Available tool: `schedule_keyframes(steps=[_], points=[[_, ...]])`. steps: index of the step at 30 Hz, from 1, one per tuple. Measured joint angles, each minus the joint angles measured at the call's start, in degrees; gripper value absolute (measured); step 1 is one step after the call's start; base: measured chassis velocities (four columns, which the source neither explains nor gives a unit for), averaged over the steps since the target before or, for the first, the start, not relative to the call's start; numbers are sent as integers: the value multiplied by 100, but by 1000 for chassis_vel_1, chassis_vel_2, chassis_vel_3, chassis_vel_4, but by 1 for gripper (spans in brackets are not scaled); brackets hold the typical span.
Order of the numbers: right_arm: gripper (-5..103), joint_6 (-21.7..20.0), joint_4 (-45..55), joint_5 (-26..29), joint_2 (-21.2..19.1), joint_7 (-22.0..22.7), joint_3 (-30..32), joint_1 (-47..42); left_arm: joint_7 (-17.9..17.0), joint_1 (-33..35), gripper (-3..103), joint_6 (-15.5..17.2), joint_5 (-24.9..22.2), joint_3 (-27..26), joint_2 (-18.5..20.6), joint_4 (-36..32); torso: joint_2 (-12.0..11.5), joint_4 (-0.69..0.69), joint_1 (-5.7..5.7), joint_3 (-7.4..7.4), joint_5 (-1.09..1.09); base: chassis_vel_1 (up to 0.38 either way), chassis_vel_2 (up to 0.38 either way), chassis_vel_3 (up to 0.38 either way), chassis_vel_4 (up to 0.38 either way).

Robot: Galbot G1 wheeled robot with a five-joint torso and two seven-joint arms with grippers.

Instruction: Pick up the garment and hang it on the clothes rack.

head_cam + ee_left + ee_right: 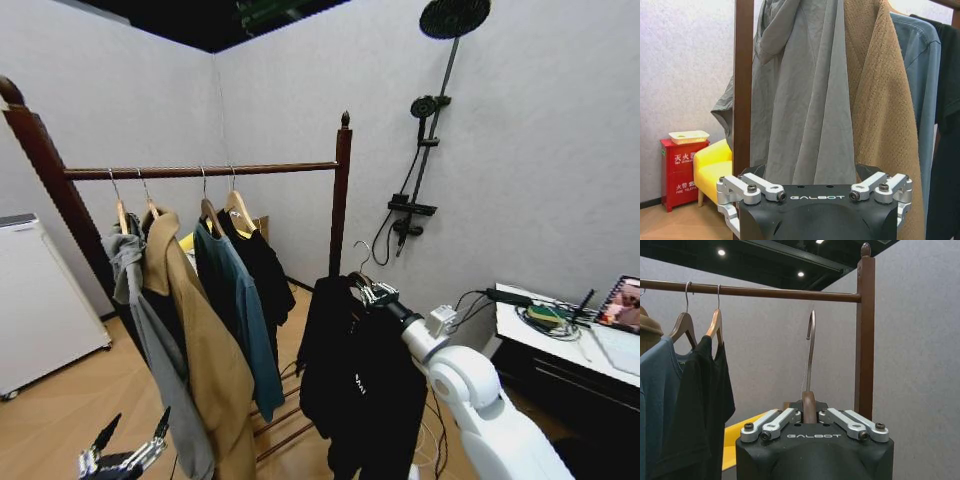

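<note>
With the right tool [810, 417] clamped on the garment [360, 390] hanger's neck, lift the hook above the clothes rack [760, 291] rail's free stretch beside the post — then lower squarely; the left tool [125, 455] hangs open, low.

The clothes rack [200, 170] stands left of centre, four garments hanging side by side on its rail. The garment [355, 390] hangs right of the rack's right post, below the rail, held by the right gripper [375, 293]. The left gripper [125, 455] sits low, before the hanging clothes.
</note>
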Motion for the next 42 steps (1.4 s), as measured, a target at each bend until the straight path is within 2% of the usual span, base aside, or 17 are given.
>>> schedule_keyframes(steps=[16,33,37,42], points=[[10,3,-4,8,-36,-24,45,-2,0,0,100,0,0,0,0,0,0,0,0,0,1,-3,57,60,-8],[10,63,-136,-84,-39,29,141,22,0,0,100,0,0,0,0,0,0,2,0,0,0,50,144,144,47],[10,106,-193,-268,-102,41,201,133,0,0,100,0,0,0,0,0,0,3,1,1,0,55,113,91,42],[10,157,-267,-312,-335,76,141,574,0,0,100,0,0,0,0,0,0,-2,0,1,1,0,0,0,0]])
